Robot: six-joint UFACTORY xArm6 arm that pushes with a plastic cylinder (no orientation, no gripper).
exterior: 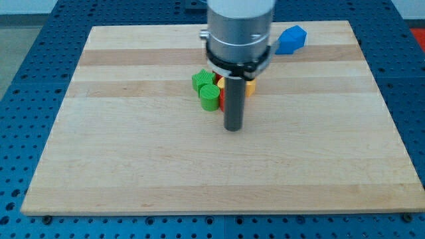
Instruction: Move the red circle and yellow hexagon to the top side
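Observation:
My tip (233, 128) rests on the wooden board (133, 166) just below a tight cluster of blocks near the view's upper middle. The rod hides most of the cluster's middle. A sliver of a red block (223, 99) shows left of the rod; its shape is hidden. A yellow block (250, 85) peeks out to the rod's right, its shape unclear. A green circle (210, 97) and a green star sit at the cluster's left side, touching each other.
A blue block (291, 39) lies near the board's top edge, right of the arm's body. The board sits on a blue perforated table (26, 79).

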